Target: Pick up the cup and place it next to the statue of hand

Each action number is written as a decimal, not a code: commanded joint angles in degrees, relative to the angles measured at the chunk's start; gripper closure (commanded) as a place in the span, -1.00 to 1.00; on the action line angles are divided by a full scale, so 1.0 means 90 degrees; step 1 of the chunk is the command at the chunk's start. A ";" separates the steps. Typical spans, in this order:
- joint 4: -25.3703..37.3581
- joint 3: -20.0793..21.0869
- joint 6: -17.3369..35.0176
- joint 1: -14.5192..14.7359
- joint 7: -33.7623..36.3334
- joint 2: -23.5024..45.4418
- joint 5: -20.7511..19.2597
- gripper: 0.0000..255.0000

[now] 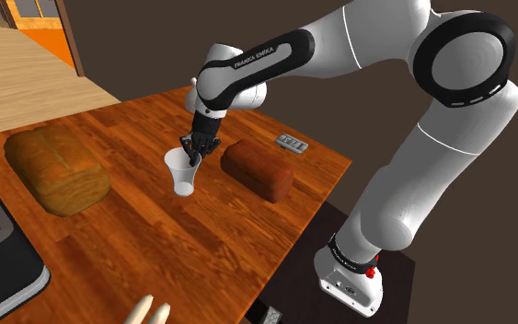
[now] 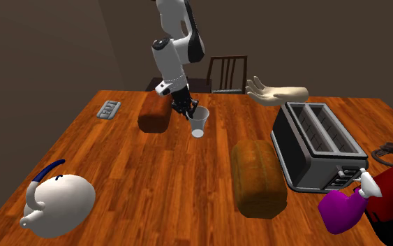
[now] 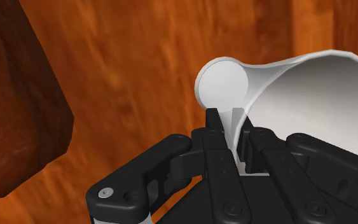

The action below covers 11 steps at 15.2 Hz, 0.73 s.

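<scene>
A white cup (image 1: 181,173) stands upright near the middle of the wooden table (image 1: 201,239). My black gripper (image 1: 197,152) comes down on its rim from above. In the wrist view the fingers (image 3: 225,137) are shut on the cup's (image 3: 298,95) thin wall, one inside and one outside. From the second exterior view the cup (image 2: 199,123) sits under the gripper (image 2: 190,112). The pale hand statue (image 2: 275,92) lies at the table's far edge, to the right of the cup there. Its fingertips (image 1: 151,313) show at the shoulder view's bottom edge.
A dark brown loaf (image 1: 259,170) lies close beside the cup. A lighter loaf (image 2: 257,178) and a toaster (image 2: 317,143) sit between the cup and the near right. A white kettle (image 2: 58,203), a small grey item (image 2: 109,108) and a purple object (image 2: 345,210) also rest on the table.
</scene>
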 commanded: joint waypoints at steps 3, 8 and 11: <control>0.0119 -0.0012 -0.0284 -0.0013 0.0095 -0.0174 -0.0066 1.00; 0.0326 -0.0028 -0.0693 -0.0032 0.0227 -0.0387 -0.0152 1.00; 0.0467 -0.0037 -0.0938 -0.0043 0.0302 -0.0499 -0.0198 1.00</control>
